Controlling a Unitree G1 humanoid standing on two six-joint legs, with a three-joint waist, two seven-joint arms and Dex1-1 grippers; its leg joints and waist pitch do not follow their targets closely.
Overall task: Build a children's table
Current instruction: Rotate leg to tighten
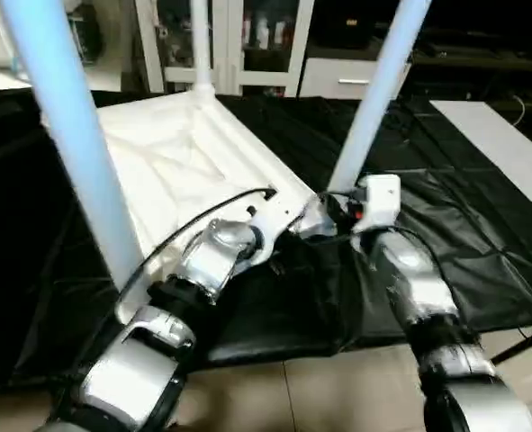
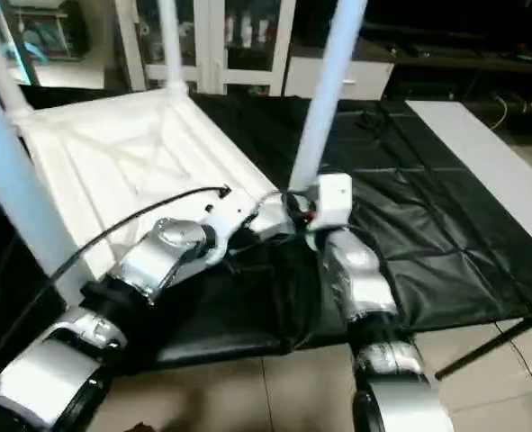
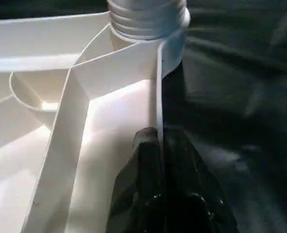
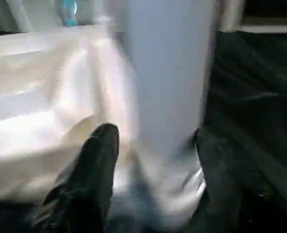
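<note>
White plastic children's table [image 1: 189, 166] upturned, ribbed underside, smooth tapered tube leg [image 4: 170, 97] between right gripper [image 4: 153, 141] parted fingers, left gripper [image 3: 155, 145] pinched on rim.

The left tool [image 3: 160, 194] has its two black fingers [image 3: 138, 189] pressed together, one on each side of the thin white side wall of the children's table [image 3: 109, 121], which lies upside down. White ribs [image 3: 60, 145] cross the underside. Past the fingers, a white leg [image 3: 148, 17] with screw rings sits in the corner. Black cloth [image 3: 240, 97] covers the tabletop beside it.
</note>
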